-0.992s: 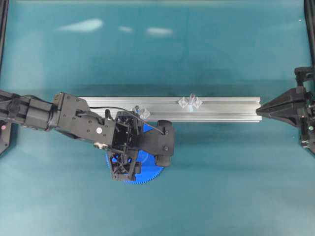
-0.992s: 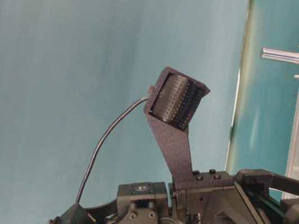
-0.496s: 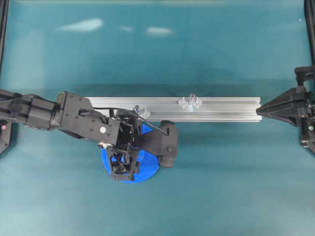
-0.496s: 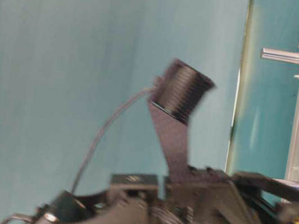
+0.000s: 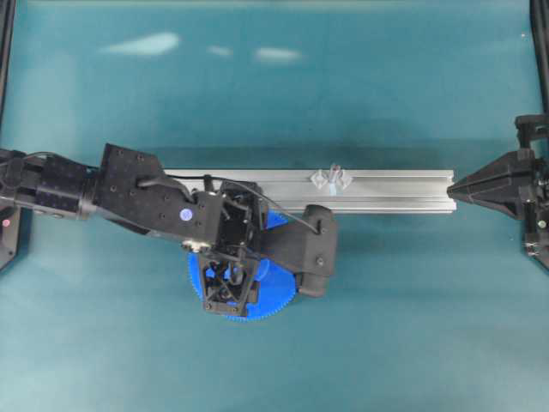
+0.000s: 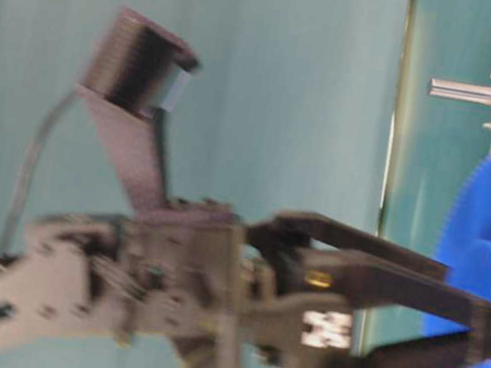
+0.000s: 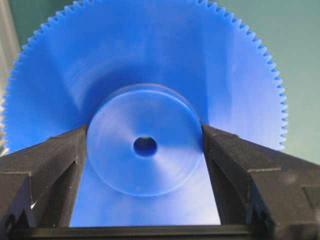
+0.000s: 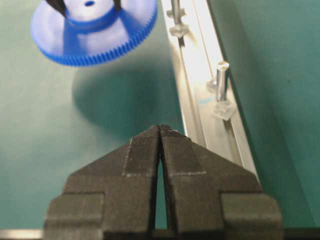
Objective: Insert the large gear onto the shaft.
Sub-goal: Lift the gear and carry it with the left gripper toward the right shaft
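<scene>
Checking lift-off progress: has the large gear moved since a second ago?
Yes. In the overhead view the large gear has risen off the table beside the aluminium rail, gripped at its hub by the left gripper.

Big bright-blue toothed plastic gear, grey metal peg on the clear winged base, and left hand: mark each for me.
Big bright-blue toothed plastic gear (image 7: 145,75): left wrist view, disc face.
Grey metal peg (image 8: 221,80): right wrist view, its stem.
Left hand (image 7: 145,150): left wrist view, between fingertips.
</scene>
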Available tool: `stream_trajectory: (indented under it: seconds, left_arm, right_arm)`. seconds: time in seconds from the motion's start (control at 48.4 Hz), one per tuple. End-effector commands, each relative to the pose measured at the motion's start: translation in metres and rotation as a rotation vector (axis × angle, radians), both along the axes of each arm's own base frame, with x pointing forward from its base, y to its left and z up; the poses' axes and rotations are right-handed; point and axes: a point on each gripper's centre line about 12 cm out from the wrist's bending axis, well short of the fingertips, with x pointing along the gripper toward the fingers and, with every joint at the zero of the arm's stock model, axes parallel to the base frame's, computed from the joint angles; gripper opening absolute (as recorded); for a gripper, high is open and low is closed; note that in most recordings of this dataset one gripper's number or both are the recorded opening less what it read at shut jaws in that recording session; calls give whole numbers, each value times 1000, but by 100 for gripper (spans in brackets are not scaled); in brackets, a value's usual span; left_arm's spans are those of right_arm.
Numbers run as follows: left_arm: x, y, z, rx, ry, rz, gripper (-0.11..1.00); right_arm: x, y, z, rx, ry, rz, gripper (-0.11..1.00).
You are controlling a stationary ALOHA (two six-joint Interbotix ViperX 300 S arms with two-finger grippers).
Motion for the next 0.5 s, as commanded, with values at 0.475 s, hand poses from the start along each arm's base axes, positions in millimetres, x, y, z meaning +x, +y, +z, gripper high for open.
stream_trajectory:
  seconds: [0.475]
  left_arm:
    - [26, 53, 78, 28, -192, 18, 76]
  right_arm:
    - [-1, -1, 3, 19, -19, -15, 7]
